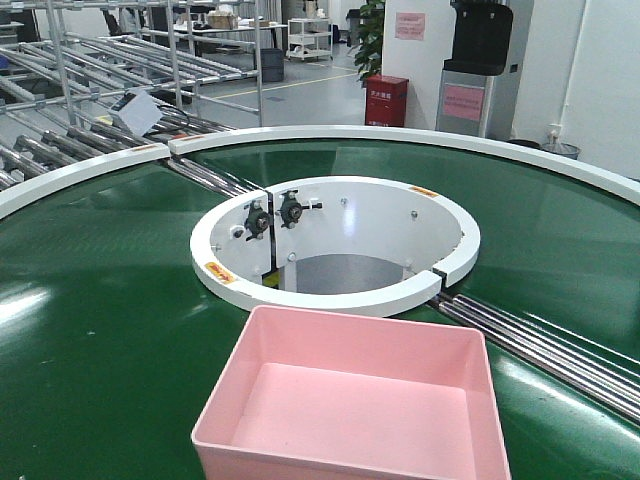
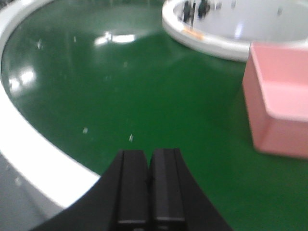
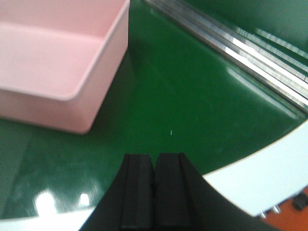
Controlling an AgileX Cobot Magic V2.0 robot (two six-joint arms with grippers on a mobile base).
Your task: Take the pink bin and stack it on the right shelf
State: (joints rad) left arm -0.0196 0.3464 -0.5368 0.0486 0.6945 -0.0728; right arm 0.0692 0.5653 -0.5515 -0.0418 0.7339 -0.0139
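The pink bin (image 1: 352, 400) is an empty, shallow pale-pink tub on the green belt, at the bottom middle of the front view. It also shows at the right of the left wrist view (image 2: 281, 101) and at the upper left of the right wrist view (image 3: 57, 57). My left gripper (image 2: 148, 156) is shut and empty, above the belt to the left of the bin. My right gripper (image 3: 154, 160) is shut and empty, above the belt to the right of the bin. Neither touches the bin. The right shelf is out of view.
The green conveyor belt (image 1: 110, 300) curves round a white ring hub (image 1: 330, 245). Its white outer rim (image 2: 43, 168) lies near both grippers. Steel roller rails (image 1: 560, 345) run at the right. Roller racks (image 1: 110, 70) stand at the back left.
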